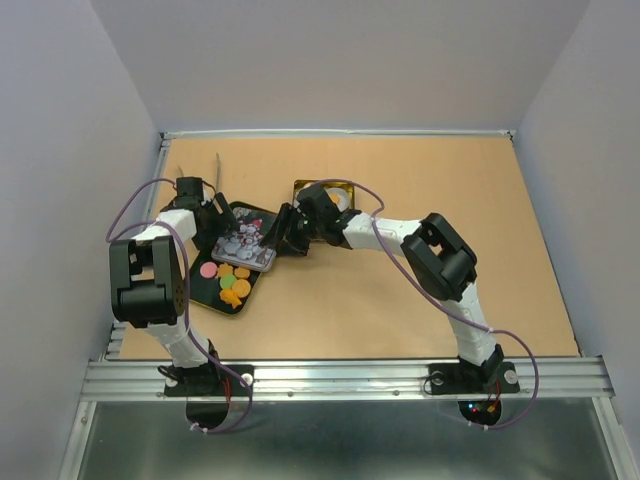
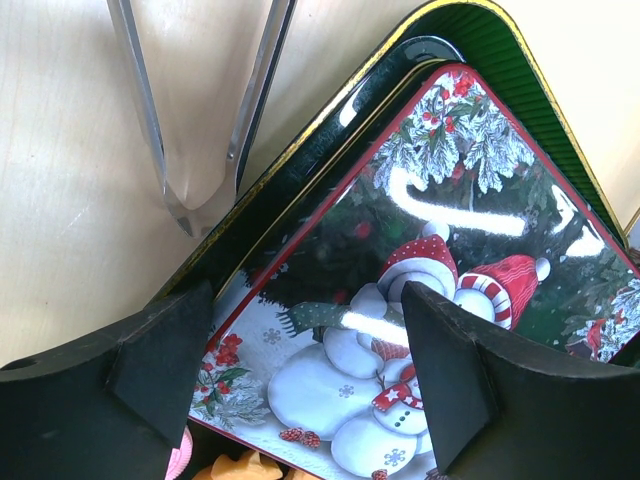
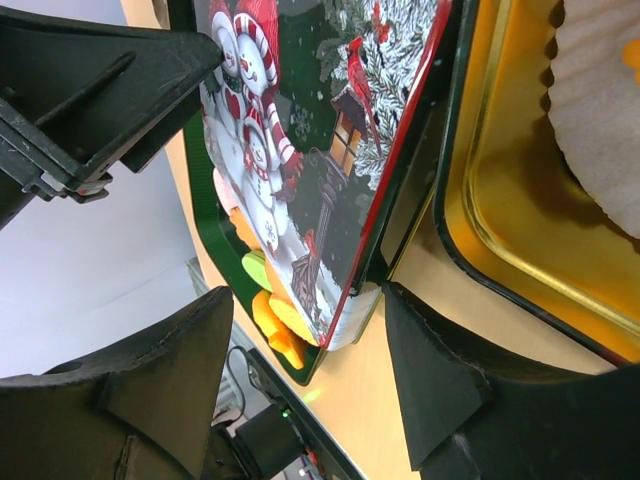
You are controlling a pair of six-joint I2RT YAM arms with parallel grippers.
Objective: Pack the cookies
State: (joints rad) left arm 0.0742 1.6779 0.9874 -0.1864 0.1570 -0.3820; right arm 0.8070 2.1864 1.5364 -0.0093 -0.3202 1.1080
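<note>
- Top external: the cookies (image 1: 232, 288), orange with one pink and one green, lie at the near end of the green tray (image 2: 525, 90) on the worktop (image 1: 420, 300), left of centre. The tray's far end is under the snowman lid (image 1: 245, 245).
- Left wrist: left fingers (image 2: 150, 370) are spread wide, one at the lid's edge and the other over its picture, and I see nothing gripped.
- Right wrist: right fingers (image 3: 440, 390) are part open, about the lid's corner. I see no firm contact, so I count them empty.
- Lid: sits askew on the tray, not seated.
- Also present: a gold tin (image 3: 500, 240) holding a white paper cup (image 3: 600, 120), just beside the tray, and tongs (image 2: 195, 130) on the worktop past the tray's far end.
- Step in hand, by my reading: squaring the lid over the tray.
- Handling note: I would nudge opposite edges with both arms, slowly. The lid should stay flat so it slides over the cookies and does not ride up on them. I would press down only once all the corners line up.
</note>
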